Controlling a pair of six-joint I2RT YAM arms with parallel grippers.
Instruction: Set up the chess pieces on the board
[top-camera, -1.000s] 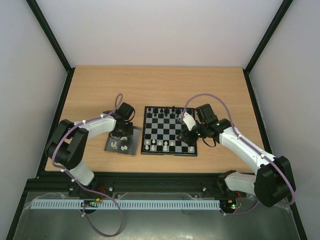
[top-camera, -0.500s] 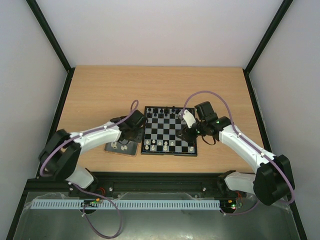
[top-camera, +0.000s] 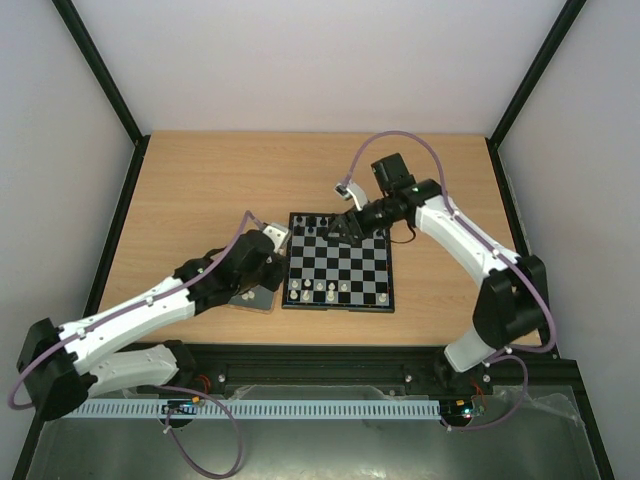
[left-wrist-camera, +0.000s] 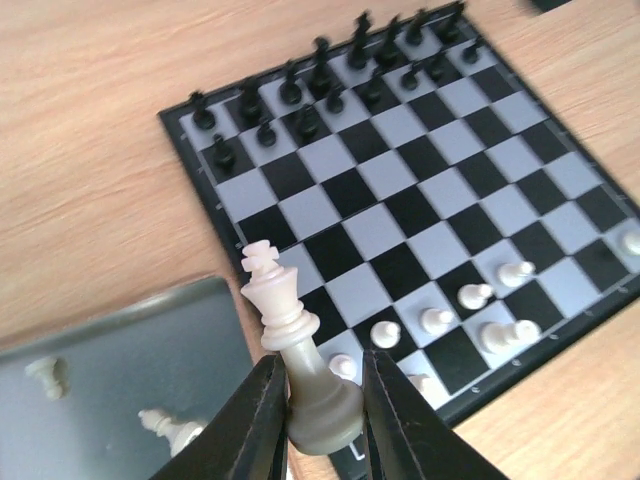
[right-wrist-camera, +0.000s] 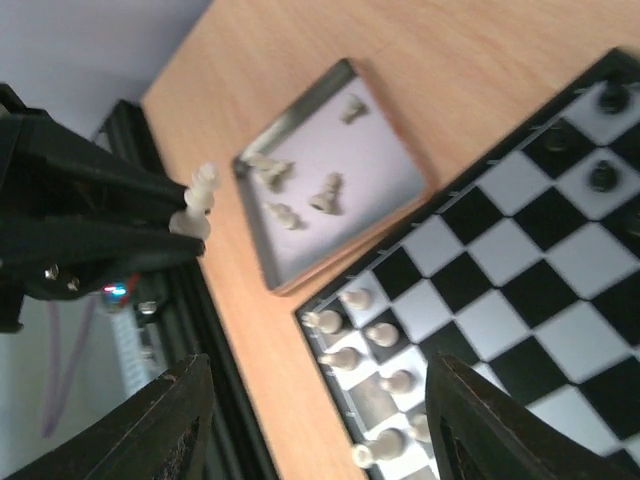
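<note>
My left gripper (left-wrist-camera: 322, 420) is shut on a cream king (left-wrist-camera: 288, 335) and holds it upright above the gap between the tray and the board's near left corner; it also shows in the top view (top-camera: 262, 272). The board (left-wrist-camera: 385, 172) has several white pieces (left-wrist-camera: 437, 320) in its near rows and black pieces (left-wrist-camera: 320, 70) in its far rows. My right gripper (right-wrist-camera: 318, 400) is open and empty, raised over the board's far edge (top-camera: 345, 228). From the right wrist view I see the king (right-wrist-camera: 200, 195) in the left fingers.
A dark-grey tray with a tan edge (right-wrist-camera: 380, 170) lies left of the board and holds several loose white pieces (right-wrist-camera: 325, 195). In the top view my left arm covers most of it (top-camera: 255, 298). Bare wood lies beyond the board.
My left gripper has left the tray and swung right toward the board's near left corner. My right gripper has moved from the board's near right side to its far edge.
</note>
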